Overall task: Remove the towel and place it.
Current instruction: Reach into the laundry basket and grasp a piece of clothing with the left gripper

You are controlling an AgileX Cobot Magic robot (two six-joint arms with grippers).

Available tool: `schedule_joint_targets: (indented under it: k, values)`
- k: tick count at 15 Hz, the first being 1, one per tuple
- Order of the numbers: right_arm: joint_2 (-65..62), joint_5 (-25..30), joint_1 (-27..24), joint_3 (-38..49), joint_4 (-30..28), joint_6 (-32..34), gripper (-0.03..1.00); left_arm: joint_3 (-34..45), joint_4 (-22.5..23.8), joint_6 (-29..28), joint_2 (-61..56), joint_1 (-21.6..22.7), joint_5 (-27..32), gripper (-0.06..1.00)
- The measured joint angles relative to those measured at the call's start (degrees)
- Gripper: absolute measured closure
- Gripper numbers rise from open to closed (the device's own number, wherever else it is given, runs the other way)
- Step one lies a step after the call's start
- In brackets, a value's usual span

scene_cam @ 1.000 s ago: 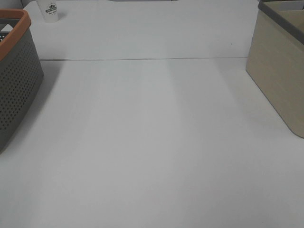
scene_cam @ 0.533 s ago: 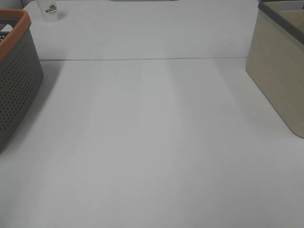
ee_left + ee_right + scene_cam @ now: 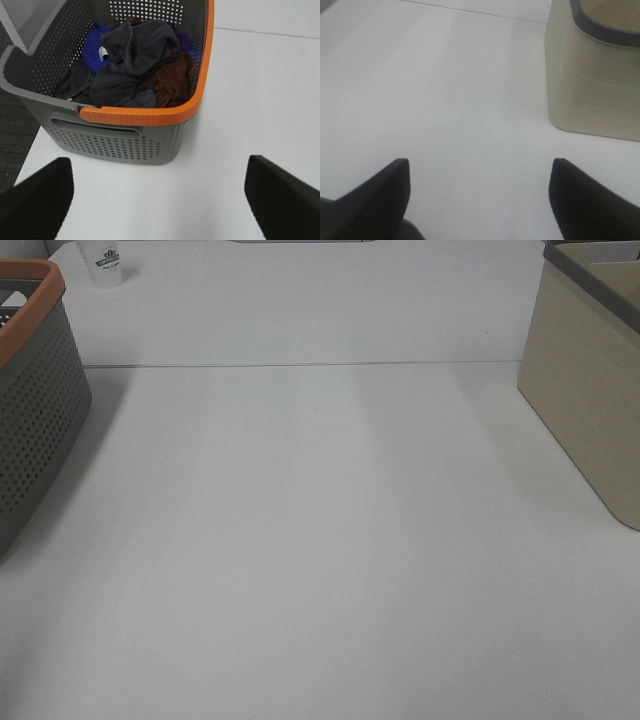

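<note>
Several towels lie piled in a grey perforated basket with an orange rim (image 3: 145, 116): a dark grey towel (image 3: 140, 47) on top, a brown one (image 3: 172, 82) and a blue one (image 3: 95, 47) under it. My left gripper (image 3: 160, 200) is open and empty above the table, short of the basket. The basket also shows at the left edge of the exterior view (image 3: 35, 400). My right gripper (image 3: 480, 195) is open and empty above bare table, near a beige bin (image 3: 592, 85). Neither gripper shows in the exterior view.
The beige bin with a grey rim (image 3: 590, 390) stands at the right edge of the white table (image 3: 320, 540). A small white cup (image 3: 105, 262) stands at the back left. A seam (image 3: 300, 365) crosses the table at the back.
</note>
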Motion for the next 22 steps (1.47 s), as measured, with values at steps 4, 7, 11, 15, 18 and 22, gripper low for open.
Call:
schedule_joint_targets:
  k: [4, 7, 11, 15, 18, 22]
  values:
    - [0.0, 0.0, 0.0, 0.0, 0.0, 0.0, 0.21, -4.41, 1.72, -0.8, 6.3, 0.0, -0.74, 0.12]
    - [0.0, 0.0, 0.0, 0.0, 0.0, 0.0, 0.21, -8.25, 3.27, -1.6, 10.94, 0.0, -1.03, 0.13]
    - [0.0, 0.0, 0.0, 0.0, 0.0, 0.0, 0.21, -12.83, 3.72, -2.92, 19.6, 0.0, -1.38, 0.14]
    - [0.0, 0.0, 0.0, 0.0, 0.0, 0.0, 0.21, -15.76, 4.81, -5.84, 26.59, 0.0, -2.92, 0.14]
    - [0.0, 0.0, 0.0, 0.0, 0.0, 0.0, 0.21, -22.0, 7.51, -10.37, 34.78, 0.0, -2.98, 0.15]
    - [0.0, 0.0, 0.0, 0.0, 0.0, 0.0, 0.21, -29.68, 11.12, -18.05, 46.64, 0.0, -3.44, 0.15]
